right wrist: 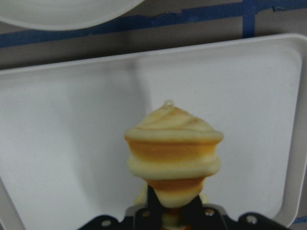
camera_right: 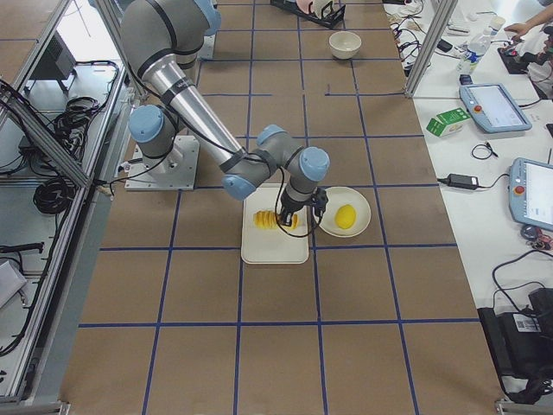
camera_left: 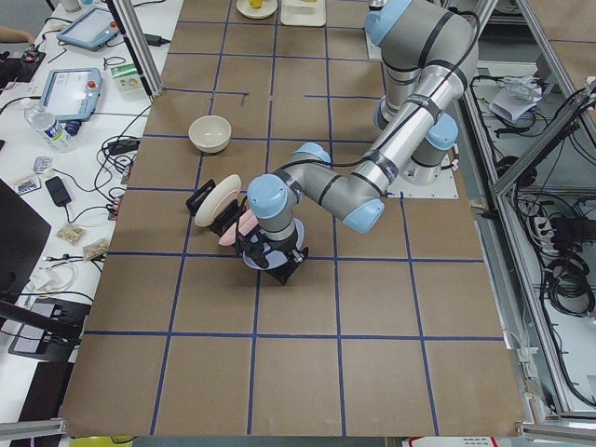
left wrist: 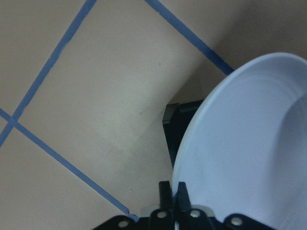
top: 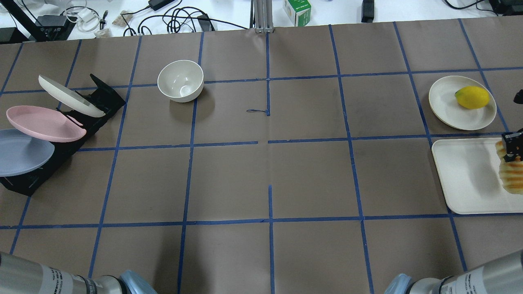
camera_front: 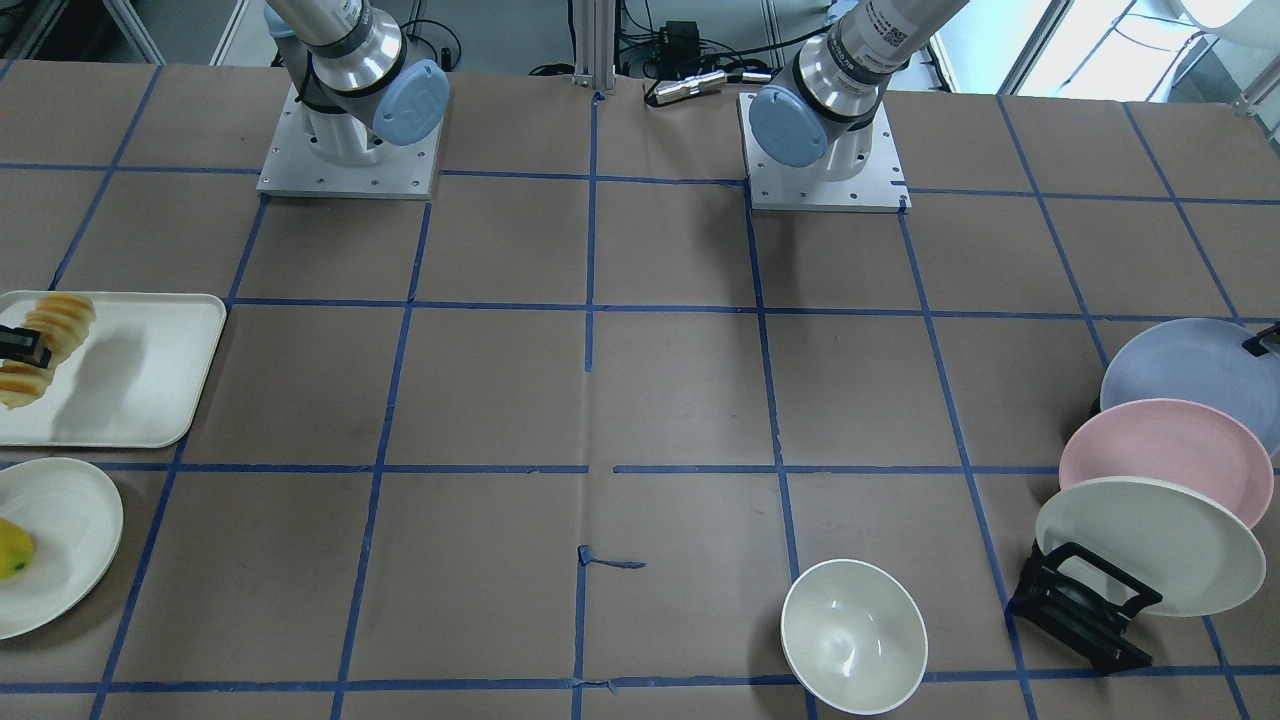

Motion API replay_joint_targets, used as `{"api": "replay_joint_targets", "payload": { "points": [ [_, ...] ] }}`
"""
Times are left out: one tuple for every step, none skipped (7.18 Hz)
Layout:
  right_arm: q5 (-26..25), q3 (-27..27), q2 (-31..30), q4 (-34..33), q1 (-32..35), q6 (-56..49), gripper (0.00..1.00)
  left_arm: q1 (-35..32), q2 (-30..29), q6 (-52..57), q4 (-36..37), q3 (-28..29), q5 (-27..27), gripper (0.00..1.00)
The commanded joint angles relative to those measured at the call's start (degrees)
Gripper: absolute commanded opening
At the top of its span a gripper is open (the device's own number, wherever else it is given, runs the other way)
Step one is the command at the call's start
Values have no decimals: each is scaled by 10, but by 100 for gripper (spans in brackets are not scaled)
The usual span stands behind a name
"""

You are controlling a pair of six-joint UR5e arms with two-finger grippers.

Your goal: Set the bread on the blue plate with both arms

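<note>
The bread (camera_front: 60,318) is a sliced yellow-orange loaf held just above the white tray (camera_front: 140,370). My right gripper (camera_front: 22,345) is closing on its middle. The right wrist view shows the loaf end-on (right wrist: 172,153) between the fingers, and it also shows in the overhead view (top: 510,173). The blue plate (camera_front: 1180,370) sits in the end slot of the black rack (camera_front: 1080,605). My left gripper (left wrist: 172,191) is shut on the plate's rim (left wrist: 249,143). In the front view only that gripper's tip (camera_front: 1268,340) shows at the plate's edge.
A pink plate (camera_front: 1160,455) and a cream plate (camera_front: 1150,545) stand in the same rack. A white bowl (camera_front: 853,635) stands on the far side of the table. A small cream plate (camera_front: 60,540) beside the tray holds a yellow fruit (camera_front: 12,548).
</note>
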Motion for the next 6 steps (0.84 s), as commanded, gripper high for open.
{"api": "replay_joint_targets", "payload": {
  "points": [
    [14, -2, -60, 54, 32, -6, 0, 2, 36, 5, -59, 11, 5, 0],
    [26, -1, -94, 71, 62, 4, 0, 2, 58, 2, -138, 31, 15, 0],
    [27, -1, -120, 91, 94, 25, 0, 2, 82, -8, -233, 48, 14, 0],
    [27, -2, -135, 95, 120, 38, 0, 1, 105, -18, -308, 40, 8, 0],
    [33, -3, -139, 95, 138, 40, 0, -3, 119, -45, -389, 31, -12, 0],
    [44, -2, -143, 99, 163, 68, 0, -13, 131, -99, -450, 18, -79, 0]
  ]
}}
